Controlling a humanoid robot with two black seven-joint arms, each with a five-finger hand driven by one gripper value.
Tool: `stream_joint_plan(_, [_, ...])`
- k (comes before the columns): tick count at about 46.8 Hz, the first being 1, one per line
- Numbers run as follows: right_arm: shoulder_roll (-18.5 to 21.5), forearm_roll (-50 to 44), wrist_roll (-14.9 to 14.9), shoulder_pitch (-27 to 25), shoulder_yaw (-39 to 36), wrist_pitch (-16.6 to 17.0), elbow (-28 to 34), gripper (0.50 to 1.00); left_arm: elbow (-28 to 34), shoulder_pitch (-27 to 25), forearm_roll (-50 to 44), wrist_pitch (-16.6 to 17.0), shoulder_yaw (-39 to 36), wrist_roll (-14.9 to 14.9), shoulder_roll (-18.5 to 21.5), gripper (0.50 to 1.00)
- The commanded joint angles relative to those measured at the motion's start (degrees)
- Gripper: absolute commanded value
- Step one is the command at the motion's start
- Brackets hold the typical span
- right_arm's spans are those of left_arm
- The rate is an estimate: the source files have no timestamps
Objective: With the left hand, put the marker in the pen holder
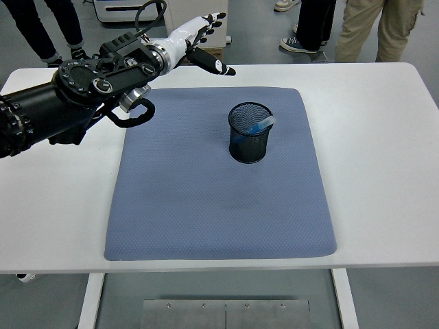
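**Marker in the holder, left hand empty**

Now the blue marker [258,127] sits inside the black mesh pen holder [250,133], leaning toward its right rim with its pale end poking just above the edge. The holder stands upright on the blue mat [219,199], toward the mat's far right part, on the white table [384,171]. The left hand [200,42] is raised over the table's far edge, well apart from the holder, fingers spread and grasping nothing. People's legs [357,27] show beyond the table's far side
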State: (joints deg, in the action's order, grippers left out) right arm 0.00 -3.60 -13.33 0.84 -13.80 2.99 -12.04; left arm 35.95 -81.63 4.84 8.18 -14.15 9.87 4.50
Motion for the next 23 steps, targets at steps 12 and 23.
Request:
stream_joint_plan(12, [0.0, 0.0, 0.0, 0.0, 0.0, 0.0, 0.0, 1.0, 0.0, 10.7, -2.5, -6.2, 19.2, 6.0, 7.5, 1.0])
stream_joint_plan(23, [0.0, 0.0, 0.0, 0.0, 0.0, 0.0, 0.0, 1.0, 0.0, 20.6, -6.2, -7.1, 34.4, 6.0, 11.6, 1.0])
